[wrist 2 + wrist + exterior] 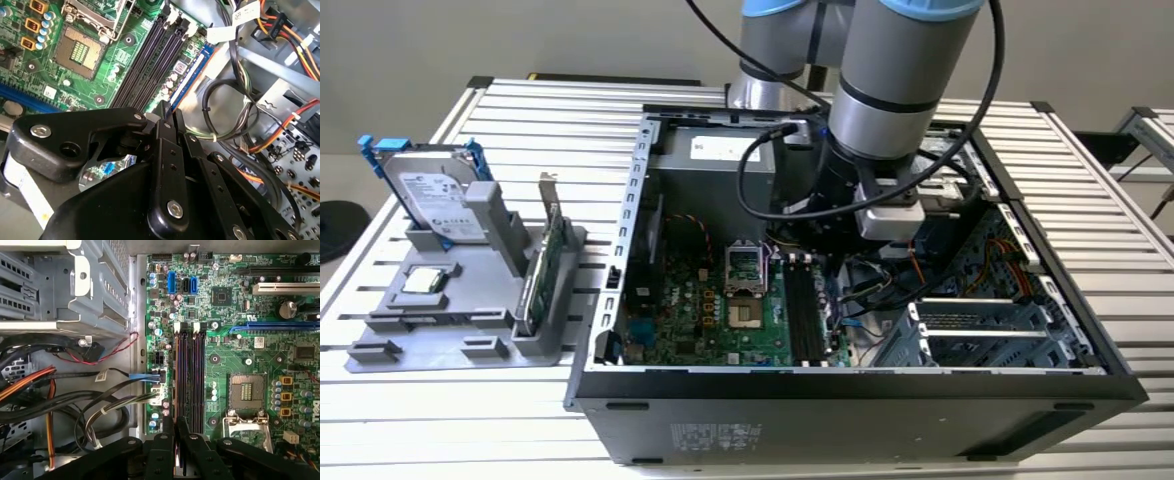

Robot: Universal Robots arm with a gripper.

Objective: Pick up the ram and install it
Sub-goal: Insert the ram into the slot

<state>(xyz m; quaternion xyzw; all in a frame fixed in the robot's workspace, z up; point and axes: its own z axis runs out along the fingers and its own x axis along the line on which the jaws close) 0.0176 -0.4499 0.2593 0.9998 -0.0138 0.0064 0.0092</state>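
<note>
The arm (887, 110) reaches straight down into the open computer case (854, 385), fingers (166, 437) closed on the ram (192, 74).
The ram extends from the fingertips along the memory slots (197, 380); cable bundles (100, 410) crowd one side and the processor socket (248, 392) lies on the other.

cables (100, 405) beside memory slots (190, 380), drive cage (75, 285) near
</note>
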